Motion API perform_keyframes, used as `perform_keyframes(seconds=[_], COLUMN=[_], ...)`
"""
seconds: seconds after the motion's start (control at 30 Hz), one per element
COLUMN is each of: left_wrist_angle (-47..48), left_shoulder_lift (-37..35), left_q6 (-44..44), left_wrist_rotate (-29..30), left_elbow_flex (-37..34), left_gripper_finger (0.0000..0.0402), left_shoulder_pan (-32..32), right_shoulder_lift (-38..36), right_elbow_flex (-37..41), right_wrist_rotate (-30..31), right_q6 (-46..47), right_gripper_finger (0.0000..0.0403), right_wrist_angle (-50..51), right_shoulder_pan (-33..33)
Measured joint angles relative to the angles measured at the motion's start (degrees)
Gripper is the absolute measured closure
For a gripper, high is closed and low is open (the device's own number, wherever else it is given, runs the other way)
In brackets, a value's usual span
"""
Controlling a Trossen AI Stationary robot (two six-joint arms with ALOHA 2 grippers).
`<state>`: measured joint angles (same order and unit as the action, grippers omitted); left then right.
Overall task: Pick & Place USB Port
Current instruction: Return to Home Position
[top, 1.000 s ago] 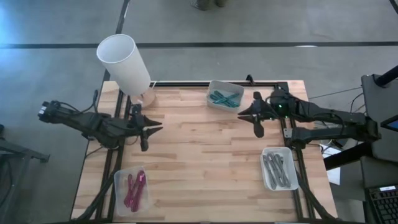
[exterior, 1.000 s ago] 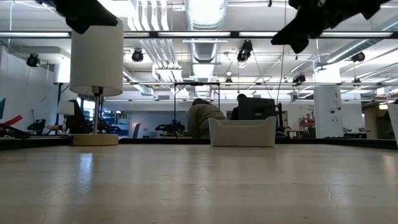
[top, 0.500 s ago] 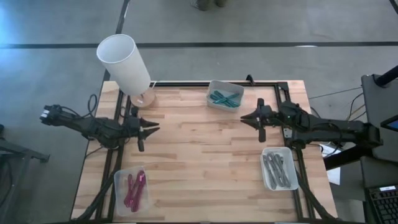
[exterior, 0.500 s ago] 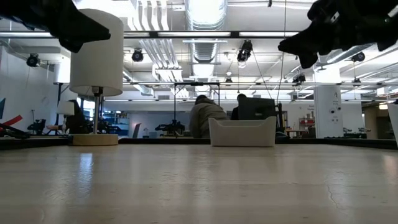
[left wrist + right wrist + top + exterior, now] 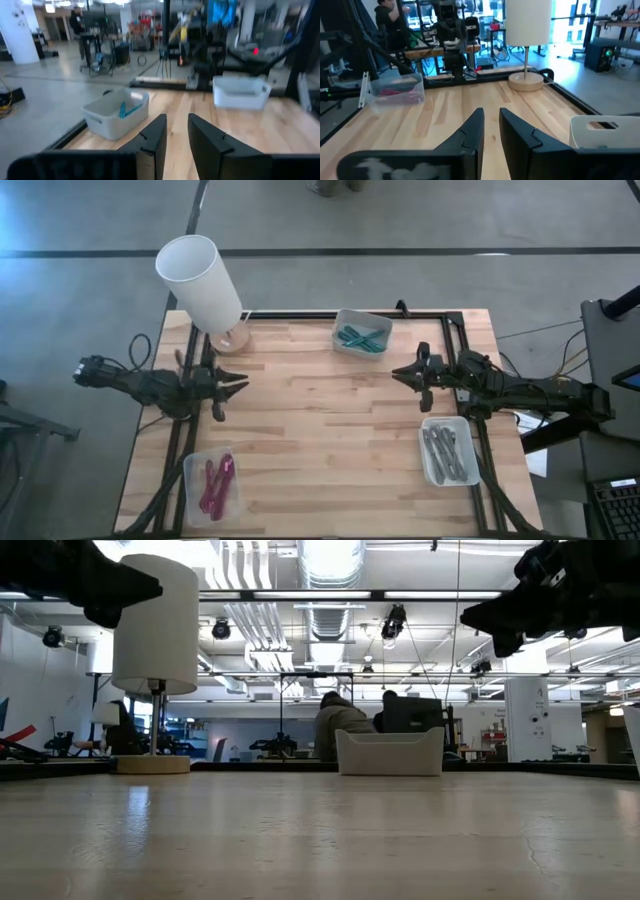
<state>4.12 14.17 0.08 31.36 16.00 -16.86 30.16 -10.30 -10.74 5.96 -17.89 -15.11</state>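
Three bins stand on the wooden table: one with teal pieces at the far edge, one with pink pieces at the near left, one with grey pieces at the near right. Which of these are the USB ports, I cannot tell. My left gripper hovers over the table's left side, partly open and empty, with its fingers a little apart. My right gripper hovers over the right side, slightly open and empty. Both show high above the table in the low view, the left gripper and the right gripper.
A white lamp stands on its round base at the far left corner. In the low view it rises beside the teal bin. Bare wood lies between the two arms. People sit in the room behind.
Both arms have drawn back. The left gripper moved toward the table's left edge, the right gripper toward the right edge and slightly nearer. Neither holds anything. The bins and lamp stayed where they were.
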Motion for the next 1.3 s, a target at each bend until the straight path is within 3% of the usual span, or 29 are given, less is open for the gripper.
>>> perform_keyframes(seconds=[0.23,0.37,0.57,1.13,1.3], left_wrist_angle=[-1.4,-6.4,-15.8,-12.9,-10.3], left_shoulder_lift=[-6.5,-9.4,-12.1,-12.7,-12.7], left_q6=[0.6,1.9,4.7,4.3,2.1], left_wrist_rotate=[-2.0,-3.4,-3.5,-2.6,1.2], left_elbow_flex=[-4.9,-9.1,-15.1,-15.5,-15.5], left_gripper_finger=[0.0312,0.0312,0.0312,0.0312,0.0312], left_shoulder_pan=[0.0,0.0,0.2,1.8,2.7], right_shoulder_lift=[-3.9,-5.1,-6.3,-15.7,-17.6], right_elbow_flex=[1.2,2.3,4.5,9.8,9.8], right_wrist_rotate=[-3.1,-7.1,-7.8,-10.0,-10.4], right_q6=[-0.5,-0.4,-0.6,-2.0,-4.2], right_gripper_finger=[0.0349,0.0349,0.0349,0.0349,0.0349], right_wrist_angle=[1.0,1.0,1.0,1.2,1.7], right_shoulder_pan=[0.0,0.0,0.0,0.0,0.0])
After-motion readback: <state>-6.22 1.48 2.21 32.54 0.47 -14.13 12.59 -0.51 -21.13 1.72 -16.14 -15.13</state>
